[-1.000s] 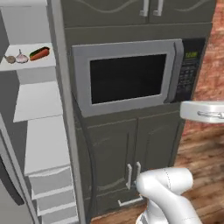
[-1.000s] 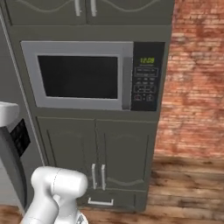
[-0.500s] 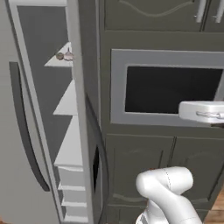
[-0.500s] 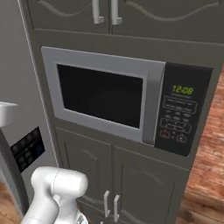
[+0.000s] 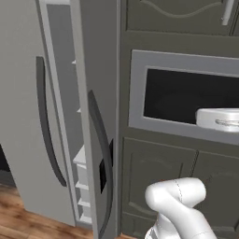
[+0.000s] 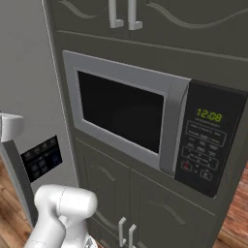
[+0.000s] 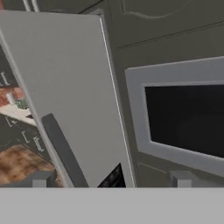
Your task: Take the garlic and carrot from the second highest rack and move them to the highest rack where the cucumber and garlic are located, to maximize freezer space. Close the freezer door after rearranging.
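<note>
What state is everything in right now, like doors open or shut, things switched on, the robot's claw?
freezer door: ajar, shelves visible in the gap
plain grey fridge door: shut, as far as I can tell
microwave: door closed, clock lit
upper cabinet doors: closed
lower cabinet doors: closed
gripper: open, holding nothing

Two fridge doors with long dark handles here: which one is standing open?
The freezer door on the right with the dark control panel, swung outward with pale shelves visible behind it; the plain grey door on the left is closed.

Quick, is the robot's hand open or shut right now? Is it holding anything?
Gripper: open, fingertips wide apart, holding nothing.
</note>
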